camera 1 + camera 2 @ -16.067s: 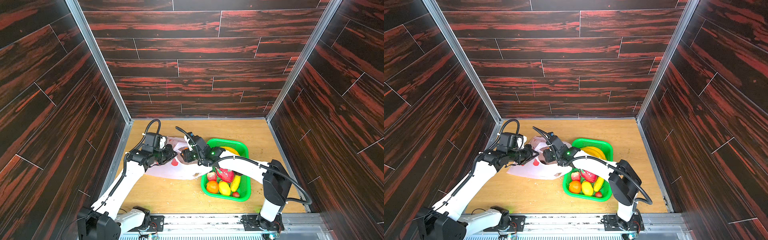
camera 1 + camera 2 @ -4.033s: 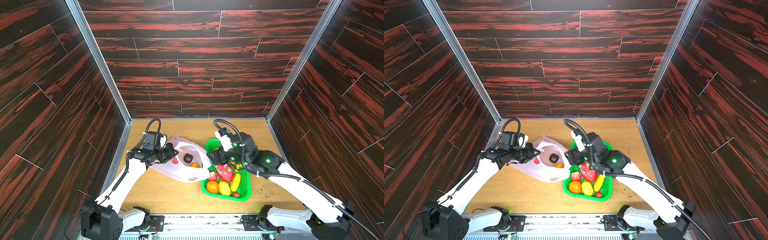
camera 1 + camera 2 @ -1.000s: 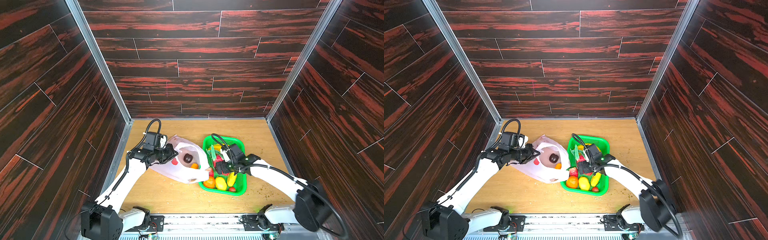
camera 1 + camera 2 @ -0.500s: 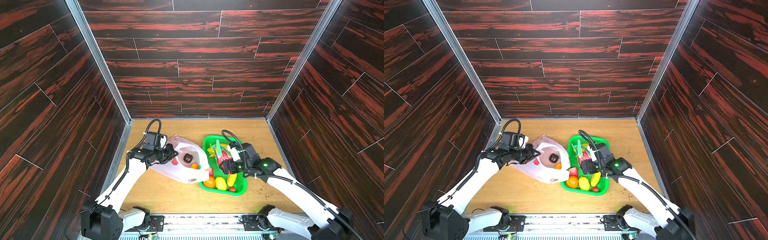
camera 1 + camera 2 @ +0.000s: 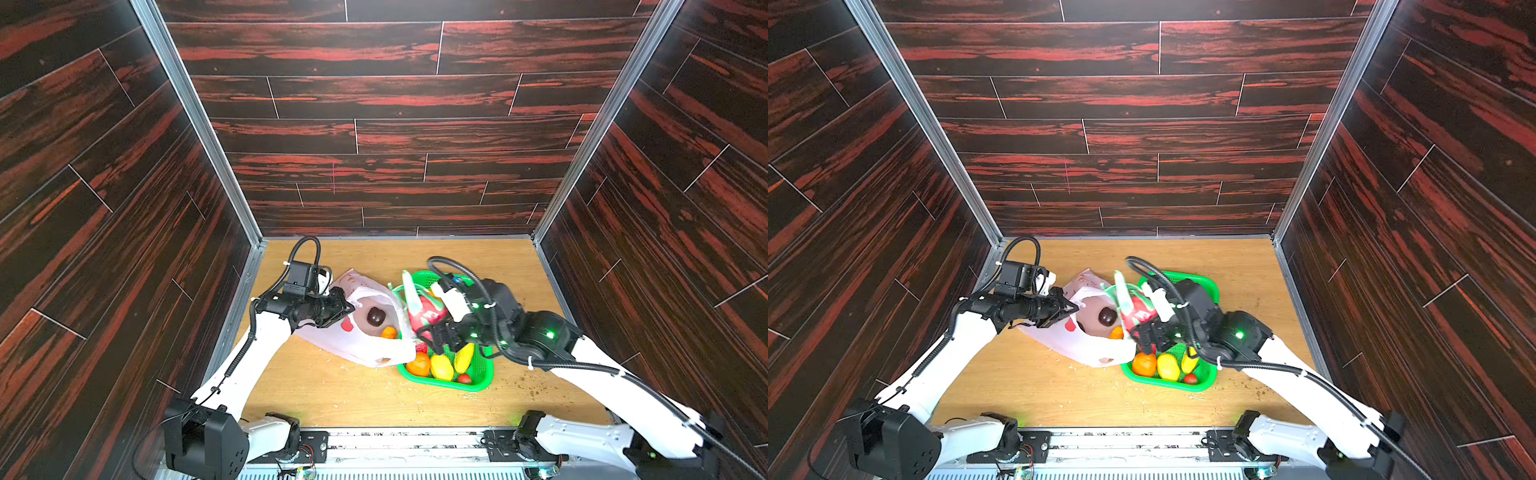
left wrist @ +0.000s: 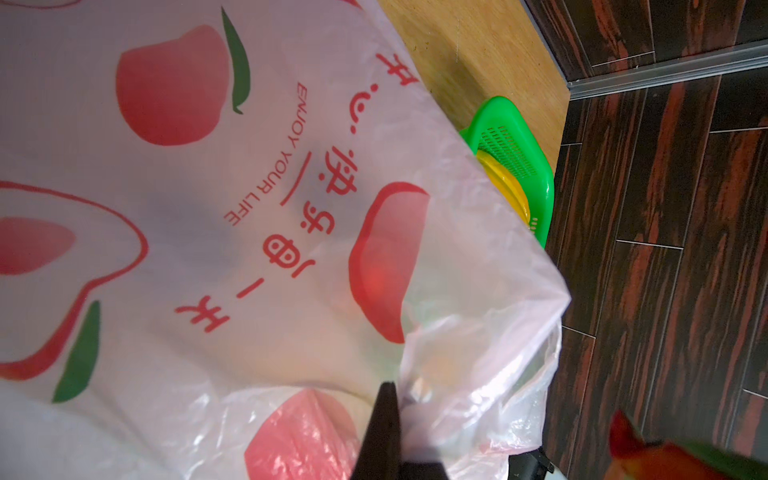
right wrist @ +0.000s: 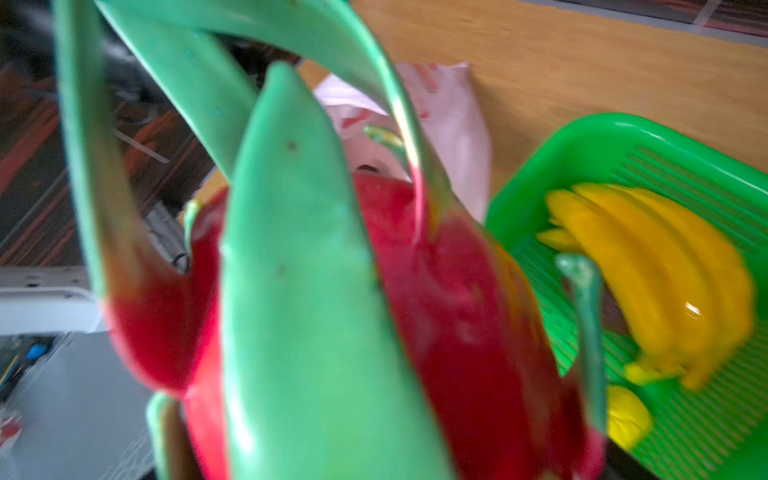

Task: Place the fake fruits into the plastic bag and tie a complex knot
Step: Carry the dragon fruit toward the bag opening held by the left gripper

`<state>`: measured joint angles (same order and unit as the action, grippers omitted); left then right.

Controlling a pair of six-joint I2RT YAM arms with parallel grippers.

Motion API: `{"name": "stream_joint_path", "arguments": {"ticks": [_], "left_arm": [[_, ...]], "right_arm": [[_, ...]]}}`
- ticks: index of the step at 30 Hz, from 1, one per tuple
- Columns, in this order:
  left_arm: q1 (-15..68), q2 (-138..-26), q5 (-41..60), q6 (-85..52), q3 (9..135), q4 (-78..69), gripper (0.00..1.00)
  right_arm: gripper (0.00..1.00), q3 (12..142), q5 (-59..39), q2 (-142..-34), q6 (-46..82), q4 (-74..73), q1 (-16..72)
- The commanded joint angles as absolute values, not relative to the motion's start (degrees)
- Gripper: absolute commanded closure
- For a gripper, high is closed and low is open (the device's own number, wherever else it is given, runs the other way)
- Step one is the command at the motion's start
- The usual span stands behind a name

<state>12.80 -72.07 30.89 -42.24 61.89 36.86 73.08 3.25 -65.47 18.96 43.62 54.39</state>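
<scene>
Two fruits lie in the bag [image 5: 353, 347]: a dark round one [image 5: 375, 316] and a small orange [image 5: 388, 332], both showing through its open mouth at the lower middle of both top views. The left gripper [image 5: 343, 306] is clamped right down on the bag's rim at the left of that mouth; in the left wrist view the thin film bunches against its black fingertip [image 6: 380, 432]. That pinch seems meant to lift the rim and hold the mouth gaping toward the basket [image 5: 478, 386], so the other arm has a target. The right gripper [image 5: 430, 328] has its jaws spread wide round the dragon fruit [image 5: 419, 307], a bulky piece that needs the full spread, and holds it clear above the basket's left edge, just right of the mouth, green tips pointing up the frame. The bag's right edge laps the basket rim, which makes for a short carry. The basket holds an orange fruit [image 5: 419, 365], a lemon [image 5: 441, 366], a strawberry [image 5: 464, 378] and a banana bunch [image 7: 665, 282]. No knot is tied yet. The long tips look likely to snag the film going in
</scene>
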Motion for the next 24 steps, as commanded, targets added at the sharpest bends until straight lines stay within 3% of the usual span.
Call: {"name": "stream_joint_path", "arguments": {"ticks": [1,24], "left_arm": [[12.4,-71.54,32.01,-40.97,64.2,38.75,1.0],[12.48,-70.41,32.11,-36.65,62.32,40.79,1.0]], "right_arm": [[0.33,75.26,0.07,-68.77,19.43,40.07,56.88],[0.33,68.21,-9.09,-82.3,25.69,38.7,57.4]]}}
